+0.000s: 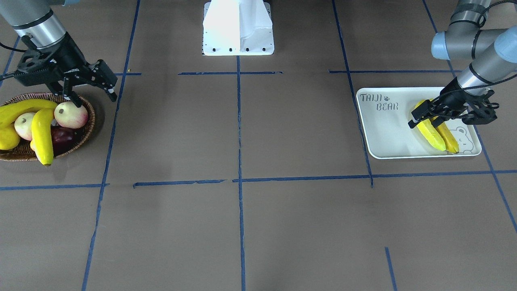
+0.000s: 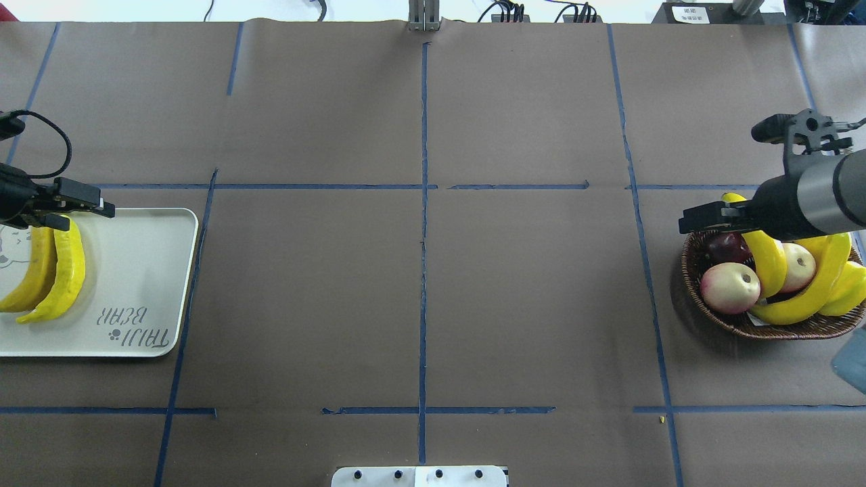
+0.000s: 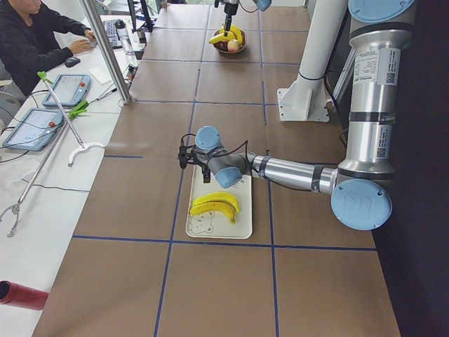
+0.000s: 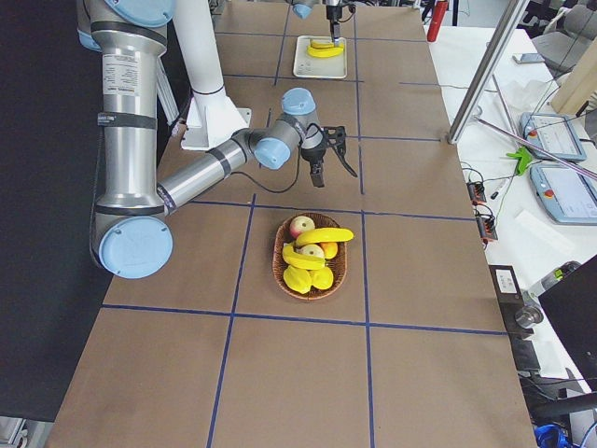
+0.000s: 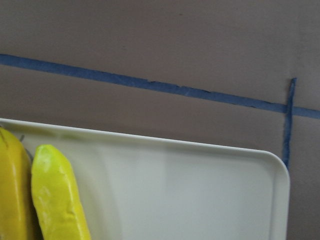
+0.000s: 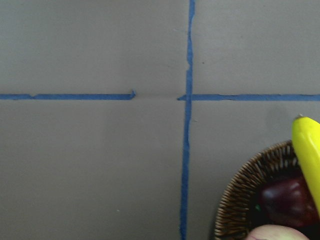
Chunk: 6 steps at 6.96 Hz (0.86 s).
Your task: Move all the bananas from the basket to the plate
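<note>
Two bananas [image 1: 438, 135] lie side by side on the plate [image 1: 383, 133], which is printed "TAIJI BEAR"; they also show in the overhead view [image 2: 57, 270] and the left wrist view [image 5: 57, 200]. My left gripper [image 1: 416, 116] is open and empty just above their far ends. Two more bananas [image 1: 42, 135] [image 1: 24, 110] lie in the wicker basket [image 1: 20, 155]; one hangs over the rim. My right gripper [image 1: 92, 96] is open and empty, hovering over the basket's edge nearest the table's middle.
The basket also holds two pale red apples [image 1: 70, 114], a dark red fruit [image 1: 60, 137] and another yellow fruit [image 1: 8, 137]. The white robot base [image 1: 238, 28] stands at mid-table. Blue tape lines cross the brown table. An operator [image 3: 28, 35] sits beside the table.
</note>
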{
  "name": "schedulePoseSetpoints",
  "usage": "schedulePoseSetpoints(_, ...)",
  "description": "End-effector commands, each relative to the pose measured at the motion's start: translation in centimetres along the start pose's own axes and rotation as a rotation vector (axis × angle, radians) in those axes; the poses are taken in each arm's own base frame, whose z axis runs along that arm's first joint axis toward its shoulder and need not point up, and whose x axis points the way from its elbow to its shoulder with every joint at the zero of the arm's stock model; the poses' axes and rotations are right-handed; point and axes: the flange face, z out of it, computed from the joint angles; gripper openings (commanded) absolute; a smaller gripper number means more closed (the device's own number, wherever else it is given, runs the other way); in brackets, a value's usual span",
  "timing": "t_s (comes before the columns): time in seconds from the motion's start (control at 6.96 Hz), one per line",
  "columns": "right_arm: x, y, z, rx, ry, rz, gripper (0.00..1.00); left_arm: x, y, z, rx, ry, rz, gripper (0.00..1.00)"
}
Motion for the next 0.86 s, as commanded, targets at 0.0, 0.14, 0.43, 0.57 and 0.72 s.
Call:
schedulePoseSetpoints(0.0,7.9,2.3,-2.8,-0.026,-0.077,0.043,1.00,3.7,-0.7,-1.6,-0.001,0.062,-0.058,1.00)
schedulePoseSetpoints(0.14,10.2,2.9,-3.3,-0.067,-0.090,0.147,1.00,4.6,-1.1,-1.7,0.002,0.072,-0.069,1.00)
schedulePoseSetpoints(0.43,14.1,5.4,-2.7,-0.041,-0.137,0.291,1.00,6.1,-1.6,-1.8,0.007,0.088,-0.095,1.00)
schedulePoseSetpoints(0.57,17.1,6.9,-1.2,-0.015,-0.191,0.292,1.00,6.3,-1.6,-1.7,0.005,0.089,-0.103,1.00)
schedulePoseSetpoints(0.72,19.2,7.5,0.1,-0.019,-0.192,0.351,1.00,6.8,-1.8,-1.8,0.007,0.095,-0.102,1.00)
